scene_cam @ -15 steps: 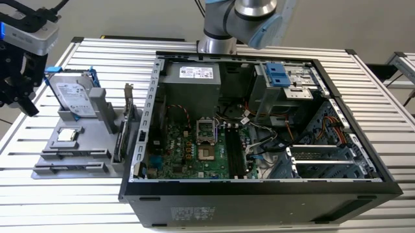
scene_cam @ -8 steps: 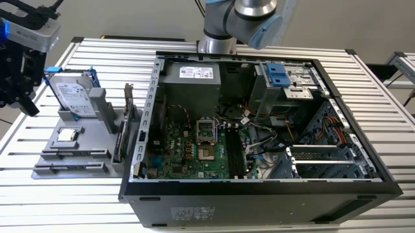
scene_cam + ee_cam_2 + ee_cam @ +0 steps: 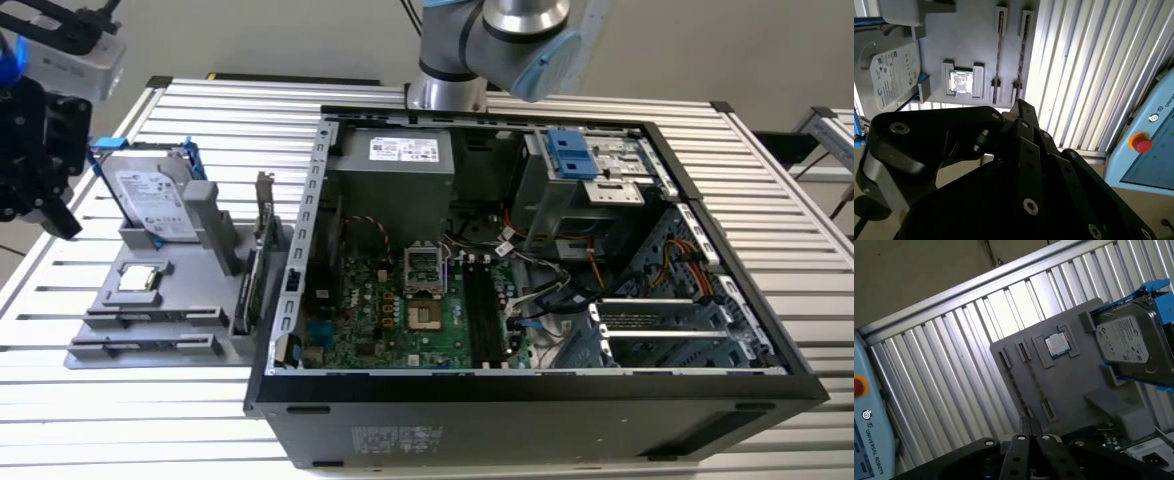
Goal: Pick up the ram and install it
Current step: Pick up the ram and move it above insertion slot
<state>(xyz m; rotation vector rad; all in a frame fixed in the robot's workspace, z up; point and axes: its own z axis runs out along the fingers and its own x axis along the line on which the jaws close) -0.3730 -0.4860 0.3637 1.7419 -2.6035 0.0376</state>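
Note:
My gripper [image 3: 60, 222] hangs at the exterior view's left, above the near left corner of the grey parts holder [image 3: 200, 300]. In both wrist views its black fingertips [image 3: 1021, 106] [image 3: 1029, 426] meet with nothing showing between them, so it is shut and empty. Below them, two narrow slots [image 3: 999, 50] [image 3: 1015, 384] on the holder carry thin dark lines. I cannot tell whether either line is the ram seen edge-on. Long black memory slots [image 3: 481, 315] lie on the motherboard in the open case.
On the holder stand a silver hard drive in a blue frame [image 3: 144, 195], a processor chip [image 3: 138, 280] and an upright expansion card [image 3: 260, 235]. The open computer case [image 3: 534, 380] fills the slatted table's middle. A pendant with a red button [image 3: 1141, 142] lies beyond the table edge.

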